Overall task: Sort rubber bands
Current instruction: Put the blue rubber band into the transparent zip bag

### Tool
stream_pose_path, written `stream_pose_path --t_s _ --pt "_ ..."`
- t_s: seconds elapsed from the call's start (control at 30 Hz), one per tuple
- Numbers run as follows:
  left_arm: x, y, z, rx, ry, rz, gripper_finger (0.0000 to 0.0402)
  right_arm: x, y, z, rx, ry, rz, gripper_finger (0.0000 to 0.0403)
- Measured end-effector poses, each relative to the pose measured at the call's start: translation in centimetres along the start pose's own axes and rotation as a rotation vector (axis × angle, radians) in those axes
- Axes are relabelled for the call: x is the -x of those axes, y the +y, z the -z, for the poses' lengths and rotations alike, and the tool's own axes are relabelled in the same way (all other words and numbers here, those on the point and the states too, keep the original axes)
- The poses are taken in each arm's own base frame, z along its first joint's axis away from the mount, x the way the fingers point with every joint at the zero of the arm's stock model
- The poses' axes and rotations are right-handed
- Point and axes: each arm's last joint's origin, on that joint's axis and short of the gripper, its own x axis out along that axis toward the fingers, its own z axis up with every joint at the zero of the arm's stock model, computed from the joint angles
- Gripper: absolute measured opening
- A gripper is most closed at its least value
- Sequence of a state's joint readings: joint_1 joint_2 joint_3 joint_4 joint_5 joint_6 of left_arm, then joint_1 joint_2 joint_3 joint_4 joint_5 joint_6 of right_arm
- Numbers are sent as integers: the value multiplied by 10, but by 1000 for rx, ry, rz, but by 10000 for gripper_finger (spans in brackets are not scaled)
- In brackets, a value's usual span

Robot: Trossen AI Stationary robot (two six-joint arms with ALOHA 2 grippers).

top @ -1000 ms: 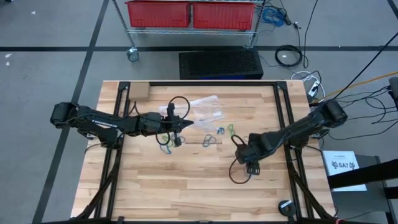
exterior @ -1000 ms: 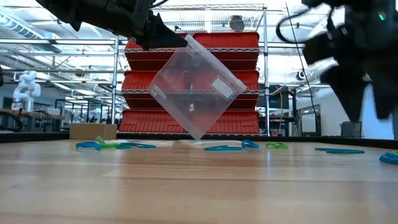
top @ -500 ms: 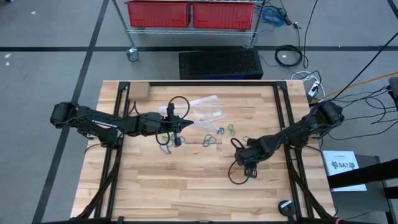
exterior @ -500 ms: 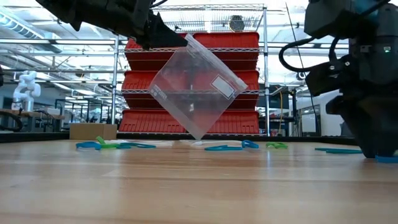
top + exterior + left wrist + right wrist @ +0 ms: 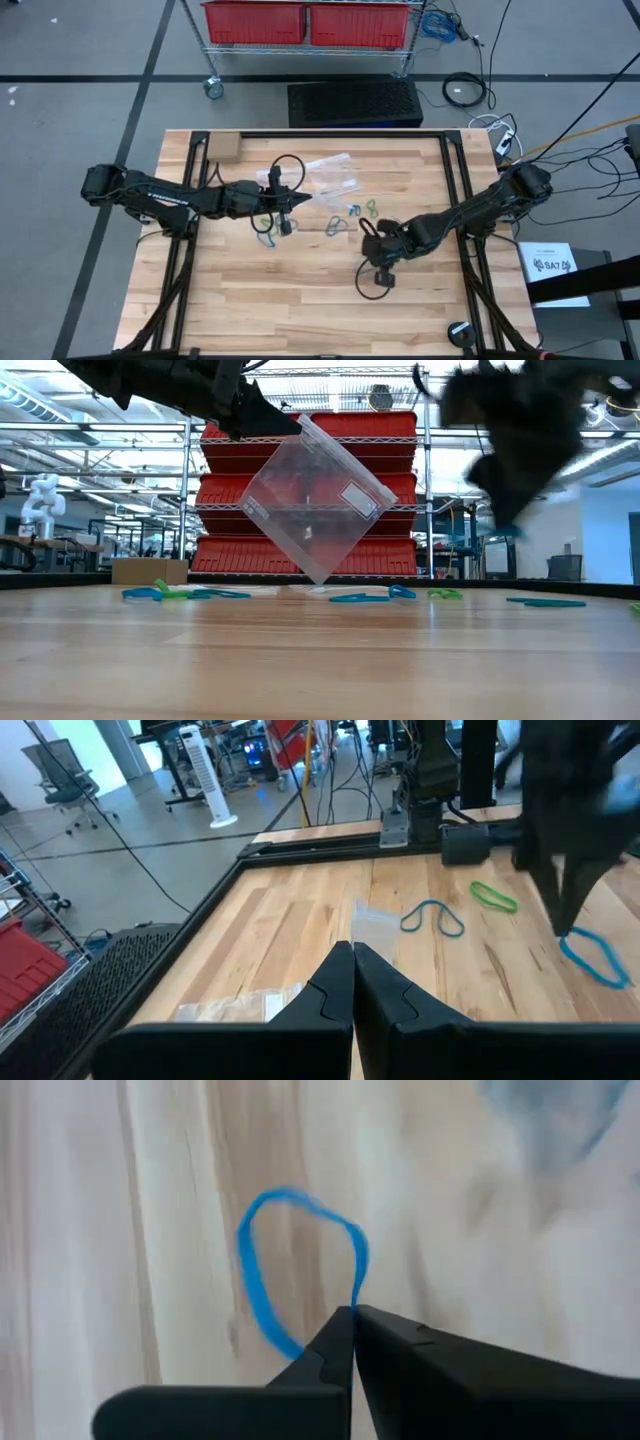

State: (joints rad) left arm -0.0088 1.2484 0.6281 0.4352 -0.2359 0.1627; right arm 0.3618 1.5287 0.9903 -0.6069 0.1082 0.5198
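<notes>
My left gripper (image 5: 287, 206) is shut on a clear plastic bag (image 5: 315, 500) held up over the table's middle left. My right gripper (image 5: 366, 231) is shut on a blue rubber band (image 5: 290, 1265) and is raised above the table right of centre; the low view shows it blurred (image 5: 508, 525). More rubber bands lie flat on the wood: blue (image 5: 351, 210), green (image 5: 372, 207) and dark (image 5: 335, 226) between the arms. Green and blue ones (image 5: 265, 226) lie under the left gripper. My left gripper pinches the bag's top corner (image 5: 300, 428) between its shut fingers, coming nearly level from the table's left. The bag hangs below the fingers, tilted, one corner (image 5: 318, 578) pointing down. My right gripper pinches one strand of the blue band's loop (image 5: 352, 1306) at its fingertips, pointing steeply down. The rest of the loop hangs open beyond the fingers, off the wood.
More clear bags (image 5: 330, 170) lie flat at the far middle of the table. A small cardboard box (image 5: 222, 148) sits at the far left corner. A black cable loop (image 5: 375, 278) hangs by the right arm. Further bands (image 5: 545, 601) lie to the right.
My right gripper has dropped to the table, shut on the blue rubber band, then risen and swung toward the table's left with it, tipping steeper. The band has been lifted clear of the wood. The left gripper and bag have kept still.
</notes>
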Motion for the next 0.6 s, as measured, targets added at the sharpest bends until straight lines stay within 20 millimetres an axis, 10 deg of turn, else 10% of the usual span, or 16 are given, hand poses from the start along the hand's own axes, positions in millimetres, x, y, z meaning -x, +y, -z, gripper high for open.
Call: stream_pose_path --t_s 0.3,0.6 --pt "0 0 0 7 3 1 0 61 0 -55 61 -348 462 0" --pt "0 0 0 32 -1 1 0 74 -22 -80 36 -509 776 0"
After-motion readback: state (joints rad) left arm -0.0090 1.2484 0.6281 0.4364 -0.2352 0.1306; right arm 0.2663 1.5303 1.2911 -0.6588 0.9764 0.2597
